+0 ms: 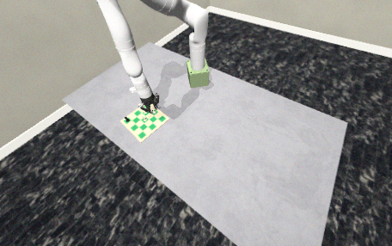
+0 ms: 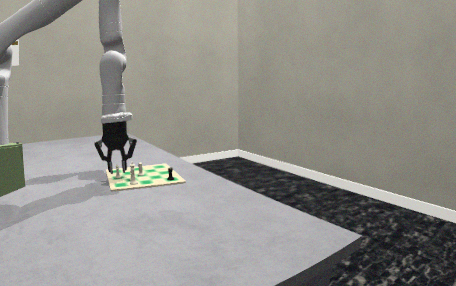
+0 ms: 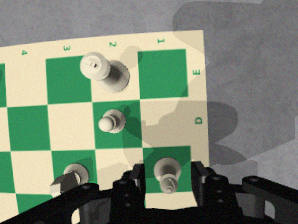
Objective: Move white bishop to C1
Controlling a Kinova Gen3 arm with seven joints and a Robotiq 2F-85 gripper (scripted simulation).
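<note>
The white bishop [image 3: 166,171] [image 2: 118,171] stands upright on a green square of the green and cream chessboard [image 3: 200,96] [image 1: 139,137] [image 2: 150,184], in the column marked 1 and one row below D. My gripper [image 3: 168,175] [image 2: 117,168] [image 1: 149,108] is low over the middle of the board's edge. Its fingers stand open on either side of the bishop, with a gap on both sides. A large white piece [image 3: 101,70] stands in row E. A small white pawn [image 3: 112,121] stands in row D. Another white piece [image 3: 73,176] stands left of the bishop.
A black pawn [image 1: 126,118] [image 2: 170,173] stands at the board's far side from my gripper. The arm's green base block [image 1: 198,73] [image 2: 10,167] sits on the grey table behind the board. Dark floor lies past the table edges.
</note>
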